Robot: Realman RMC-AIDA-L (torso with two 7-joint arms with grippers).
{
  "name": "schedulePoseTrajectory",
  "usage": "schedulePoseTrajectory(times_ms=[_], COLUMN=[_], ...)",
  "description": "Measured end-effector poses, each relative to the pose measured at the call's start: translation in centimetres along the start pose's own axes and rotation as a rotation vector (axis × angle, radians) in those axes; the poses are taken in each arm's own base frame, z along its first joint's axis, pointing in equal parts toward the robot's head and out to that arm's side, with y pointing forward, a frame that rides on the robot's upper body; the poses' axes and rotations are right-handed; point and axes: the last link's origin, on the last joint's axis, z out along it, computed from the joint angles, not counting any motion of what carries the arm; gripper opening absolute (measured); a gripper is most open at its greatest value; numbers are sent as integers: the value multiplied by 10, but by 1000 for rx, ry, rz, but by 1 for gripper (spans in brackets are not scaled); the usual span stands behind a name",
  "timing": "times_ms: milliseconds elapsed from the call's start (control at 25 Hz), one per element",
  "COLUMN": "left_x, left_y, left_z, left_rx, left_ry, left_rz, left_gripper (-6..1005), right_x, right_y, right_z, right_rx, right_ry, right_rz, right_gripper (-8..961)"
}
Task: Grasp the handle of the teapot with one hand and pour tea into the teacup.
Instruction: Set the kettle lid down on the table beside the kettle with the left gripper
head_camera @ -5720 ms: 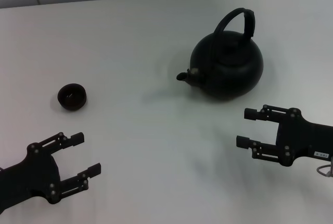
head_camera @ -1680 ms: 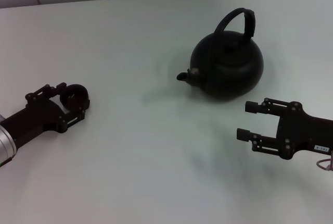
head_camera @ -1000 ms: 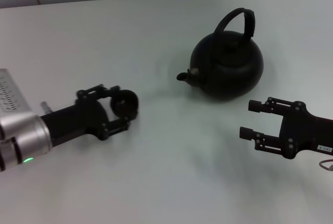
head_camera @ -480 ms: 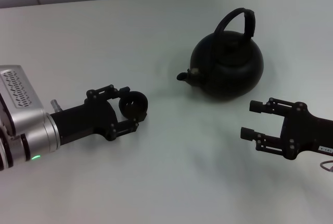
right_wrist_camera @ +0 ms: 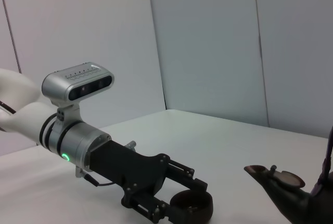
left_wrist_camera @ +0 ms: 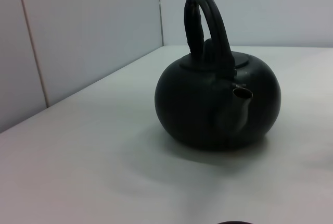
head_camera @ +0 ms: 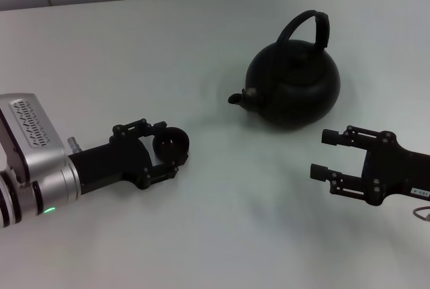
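Left claw (head_camera: 169, 152) clamped round tiny, light teacup (head_camera: 171, 144). Right claw (head_camera: 327, 154) gaped empty at teapot's (head_camera: 293, 87) five o'clock. Heavy, rigid pot; best taken by handle (head_camera: 307, 27) top.

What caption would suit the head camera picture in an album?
Left pincer holds the teacup near the teapot; right pincer waits open beside it.

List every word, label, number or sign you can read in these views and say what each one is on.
No text can be read anywhere.
Small white label on the right gripper, at its wrist end: dark marks, too small to read.
Round matte-black teapot: no marking.
Tiny dark round teacup, held between the fingers of the left gripper: no marking.
Green light on the left arm's silver wrist: a lamp, not text.
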Motion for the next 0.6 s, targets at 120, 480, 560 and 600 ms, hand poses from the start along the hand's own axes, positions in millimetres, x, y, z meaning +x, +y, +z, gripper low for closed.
schedulePoseTrajectory(times_ms=[120, 480, 560, 600], left_x=[0, -2, -2, -1], left_y=[0, 1, 1, 1], left_z=[0, -1, -2, -2], left_rx=[1, 7, 8, 13], left_ry=[1, -2, 3, 14], left_rz=[-1, -19, -20, -23], left_gripper=[766, 785, 789, 791], right_x=[0, 1, 1, 1], right_y=[0, 1, 1, 1], right_z=[0, 0, 0, 0], right_rx=[0, 0, -1, -2], right_ry=[0, 2, 2, 1], right_rz=[0, 4, 5, 6], right_gripper=[678, 678, 678, 678])
